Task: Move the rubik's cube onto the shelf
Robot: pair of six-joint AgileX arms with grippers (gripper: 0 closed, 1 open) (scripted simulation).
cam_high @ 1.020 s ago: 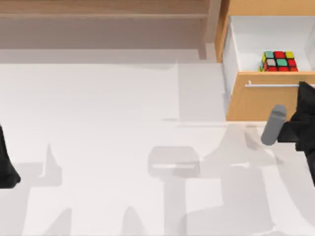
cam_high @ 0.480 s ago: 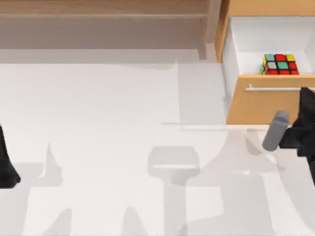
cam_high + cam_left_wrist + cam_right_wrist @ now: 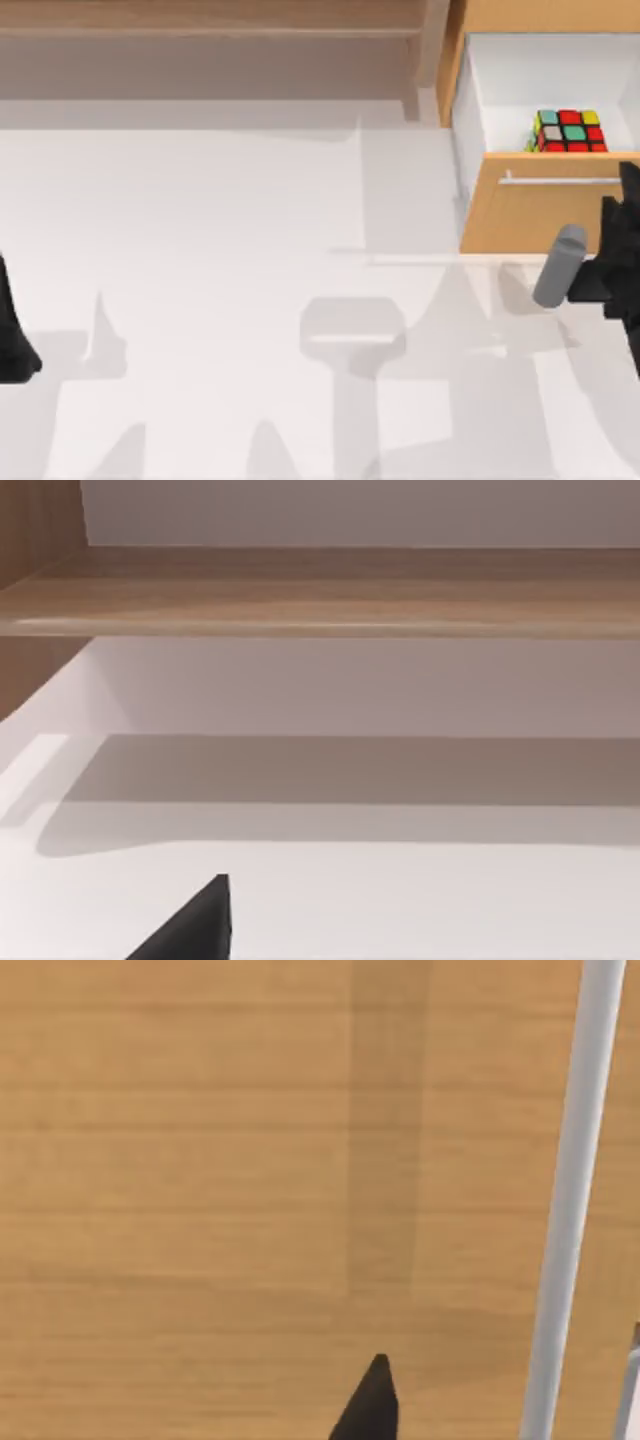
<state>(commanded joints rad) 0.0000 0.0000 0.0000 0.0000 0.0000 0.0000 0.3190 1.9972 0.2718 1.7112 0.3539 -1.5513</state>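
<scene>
The rubik's cube (image 3: 568,130) sits inside the open white drawer at the back right, close behind its orange-wood front (image 3: 520,210). The shelf (image 3: 210,20) runs along the back left as a long light-brown board, also seen in the left wrist view as the shelf (image 3: 320,590) above a grey recess. My right gripper (image 3: 628,190) hangs at the right edge beside the drawer's metal handle (image 3: 560,180). In the right wrist view one black fingertip (image 3: 375,1405) stands apart from the handle (image 3: 570,1210). My left gripper (image 3: 12,345) is parked at the left edge.
An upright side panel (image 3: 432,50) separates the shelf from the drawer. The pulled-out drawer front juts into the table (image 3: 250,250) on the right. The grey cylinder (image 3: 558,265) of my right arm hangs just in front of the drawer.
The drawer slid a little farther out toward the front, carrying the cube with it. After that my right gripper opened, letting go of the handle. The left arm stayed still.
</scene>
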